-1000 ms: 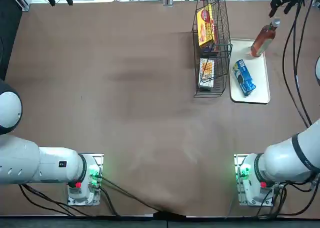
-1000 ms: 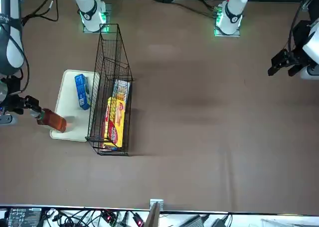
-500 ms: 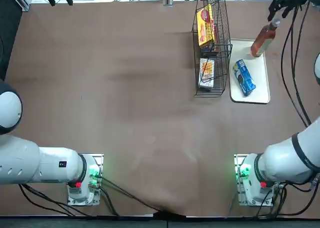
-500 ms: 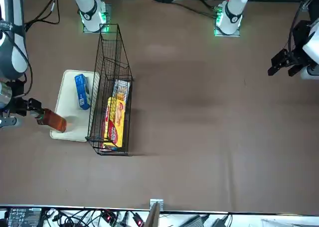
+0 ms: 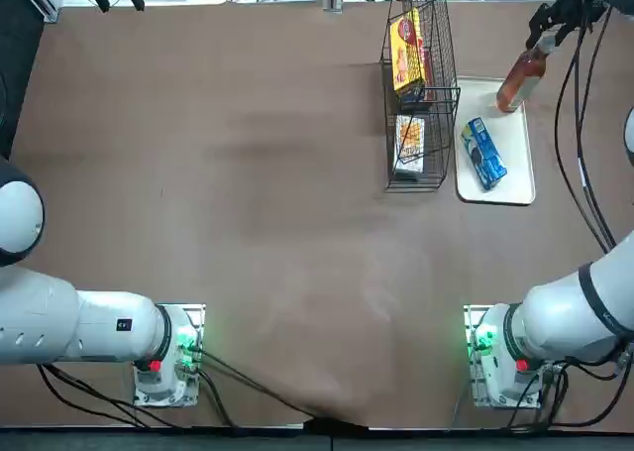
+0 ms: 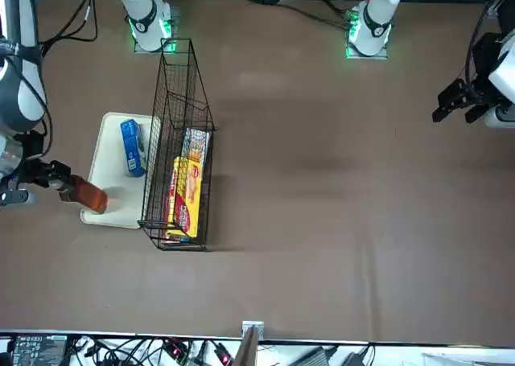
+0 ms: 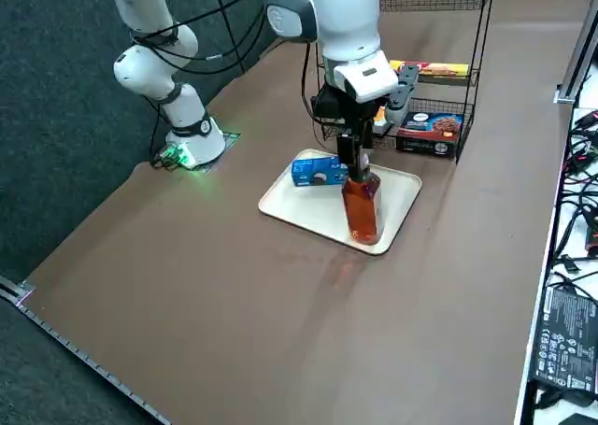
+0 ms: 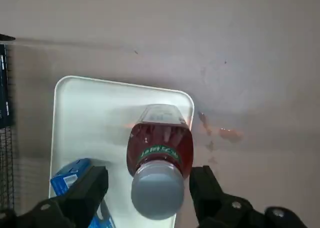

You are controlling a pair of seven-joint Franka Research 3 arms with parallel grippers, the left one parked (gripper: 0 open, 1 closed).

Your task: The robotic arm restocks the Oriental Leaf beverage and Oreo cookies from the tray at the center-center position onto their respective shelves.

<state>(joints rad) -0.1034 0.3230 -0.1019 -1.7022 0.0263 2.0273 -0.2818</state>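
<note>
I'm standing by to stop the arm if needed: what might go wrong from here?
The right gripper has its fingers open on either side of the bottle's cap, touching neither, so a slightly off-centre close could tip the bottle on the tray.

The blue Oreo packet lies on the tray, well below the fingers, and might get nudged if they come down.

The wire rack stands right next to the tray, so a low sideways move could snag it.

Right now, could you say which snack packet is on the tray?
The blue Oreo packet; the yellow-and-red one is inside the wire rack. The right gripper is open around the bottle.
</note>
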